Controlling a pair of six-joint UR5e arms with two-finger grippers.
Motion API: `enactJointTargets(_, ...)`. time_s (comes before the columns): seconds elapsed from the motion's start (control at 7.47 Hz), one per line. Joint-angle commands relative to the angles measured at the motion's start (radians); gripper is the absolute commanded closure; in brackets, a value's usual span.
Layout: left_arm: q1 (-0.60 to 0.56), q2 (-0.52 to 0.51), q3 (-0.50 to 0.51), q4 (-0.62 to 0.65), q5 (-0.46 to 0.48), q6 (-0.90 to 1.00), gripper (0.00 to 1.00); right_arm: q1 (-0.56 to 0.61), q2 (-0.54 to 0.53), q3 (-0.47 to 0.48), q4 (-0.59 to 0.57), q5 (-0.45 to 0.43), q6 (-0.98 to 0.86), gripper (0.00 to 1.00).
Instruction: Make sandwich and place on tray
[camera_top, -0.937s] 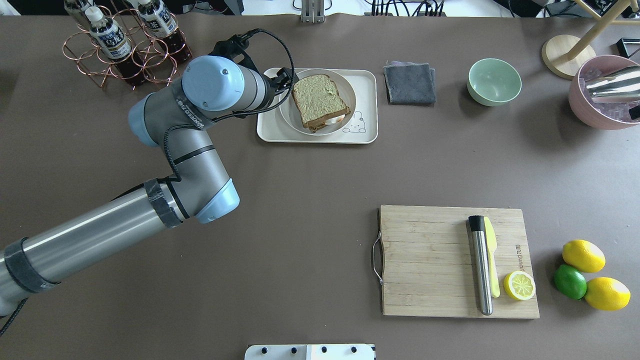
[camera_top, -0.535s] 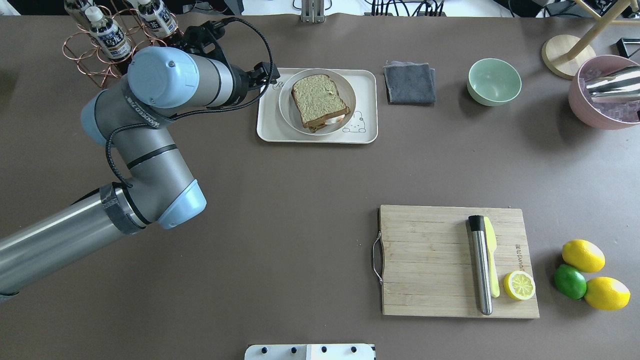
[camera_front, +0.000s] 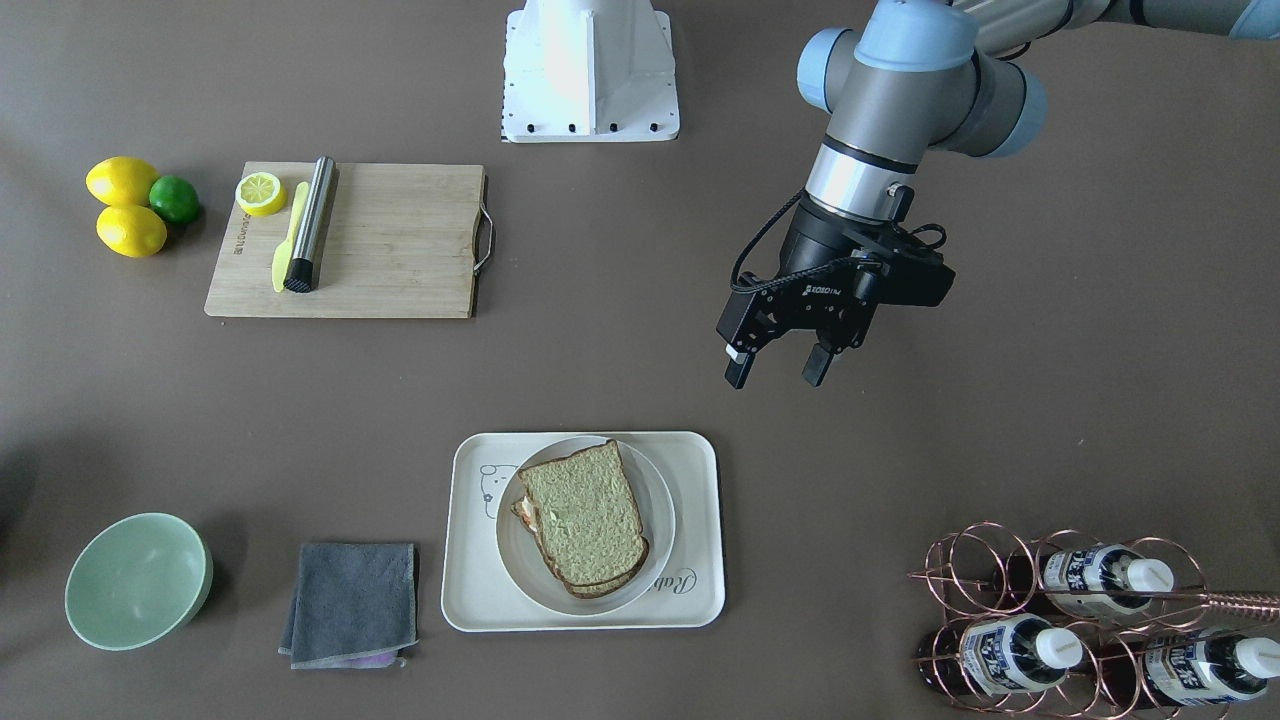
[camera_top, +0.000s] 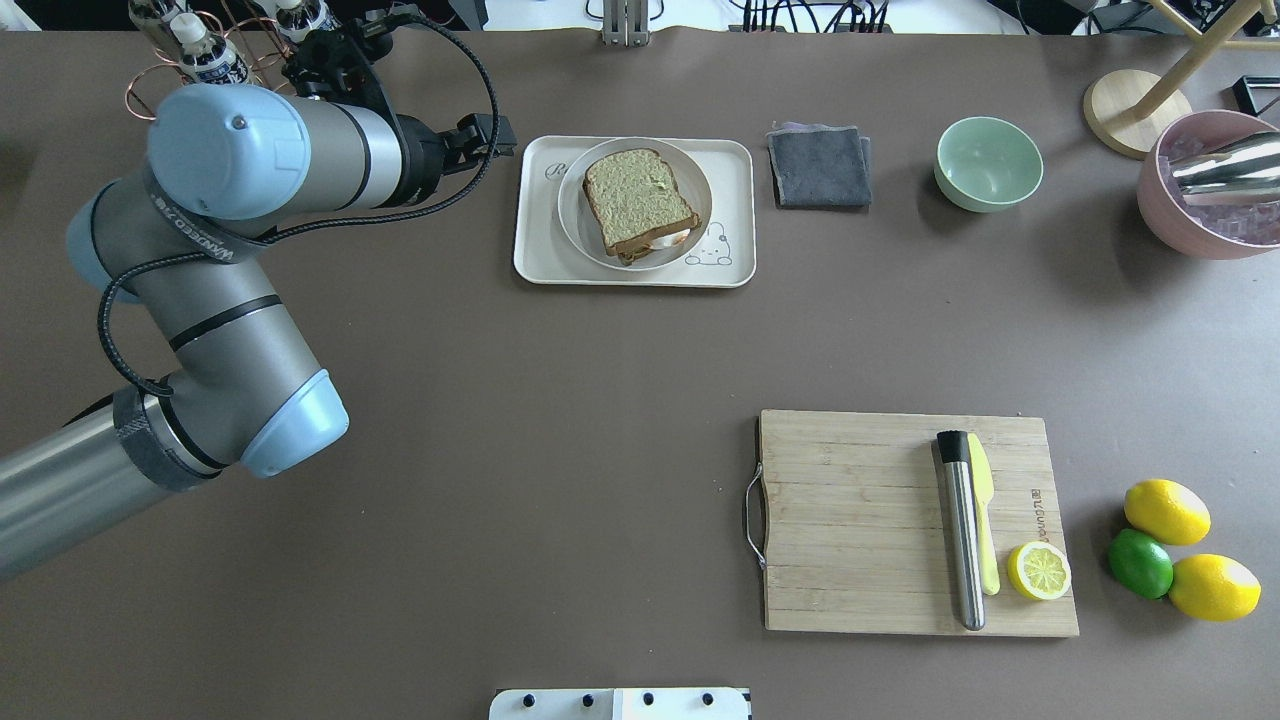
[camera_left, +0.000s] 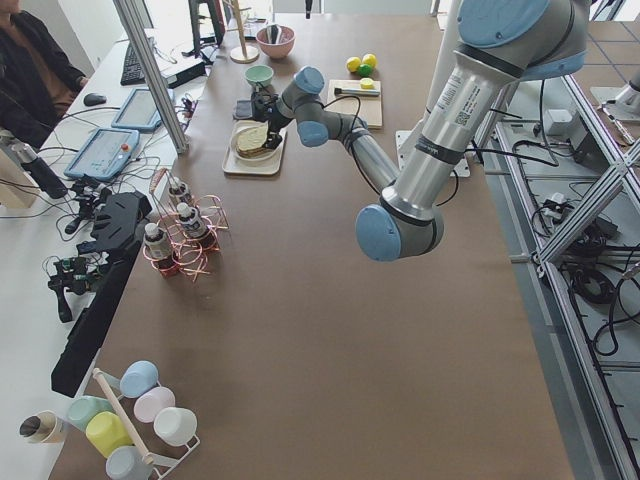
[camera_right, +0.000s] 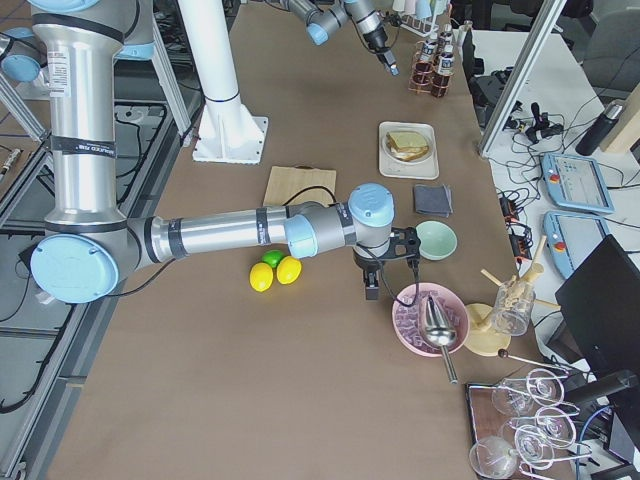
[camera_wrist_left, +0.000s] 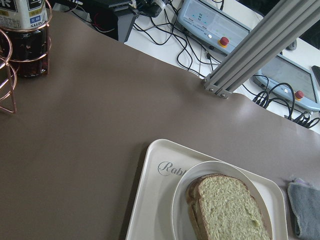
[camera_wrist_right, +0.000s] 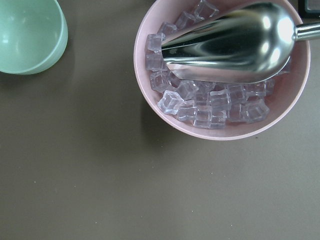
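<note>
The sandwich lies on a round white plate that sits on the cream tray at the table's far middle. Its top slice is greenish-tan bread, and a bit of fried egg peeks out at one edge. My left gripper hangs open and empty above the table, off the tray's left end and apart from it. The left wrist view shows the sandwich and tray below. My right gripper shows only in the exterior right view, beside a pink bowl; it is empty, but I cannot tell whether it is open or closed.
A copper rack of bottles stands just behind the left arm. A grey cloth, a green bowl and a pink bowl of ice with a metal scoop line the far side. A wooden cutting board holds tools and a lemon half, with whole lemons and a lime beside it.
My left arm has swung left and back, taking the gripper from over the plate's left rim to off the tray's end. The sandwich, plate and tray have stayed put.
</note>
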Motion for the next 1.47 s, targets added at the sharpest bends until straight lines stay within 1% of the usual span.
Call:
enactJointTargets(0.0,-0.015,0.068,-0.029,0.004,-0.083,0.005,0.02,0.028,-0.038,0.014,0.001,-0.001,0.0,0.0)
enactJointTargets(0.13,-0.091,0.11,-0.055,0.004,-0.226,0.04,0.02,0.04,-0.04,0.018,0.002,0.0,-0.002,0.0)
enactJointTargets(0.27,-0.183,0.163,-0.077,0.019,-0.393,0.174,0.02,0.04,-0.04,0.029,0.001,-0.001,-0.002,0.0)
enactJointTargets(0.4,-0.279,0.196,-0.097,0.077,-0.51,0.328,0.02,0.04,-0.04,0.029,-0.001,0.0,-0.005,0.0)
enactJointTargets(0.54,-0.349,0.223,-0.1,0.131,-0.586,0.466,0.02,0.04,-0.042,0.025,-0.004,0.0,-0.009,0.0)
enactJointTargets(0.67,-0.395,0.276,-0.101,0.157,-0.629,0.613,0.02,0.036,-0.037,0.022,-0.009,-0.001,-0.009,0.0)
enactJointTargets(0.8,-0.438,0.333,-0.106,0.159,-0.64,0.728,0.02,0.032,-0.034,0.021,-0.01,-0.001,-0.009,0.0)
enactJointTargets(0.94,-0.507,0.386,-0.101,0.164,-0.678,0.855,0.02,0.019,-0.028,0.021,-0.012,-0.018,-0.009,0.0)
enactJointTargets(1.07,-0.589,0.416,-0.092,0.224,-0.729,0.996,0.02,0.019,-0.029,0.023,-0.013,-0.035,-0.009,0.0)
enactJointTargets(1.34,-0.75,0.488,-0.077,0.417,-0.729,1.396,0.02,0.02,-0.043,0.028,-0.013,-0.024,-0.011,0.0)
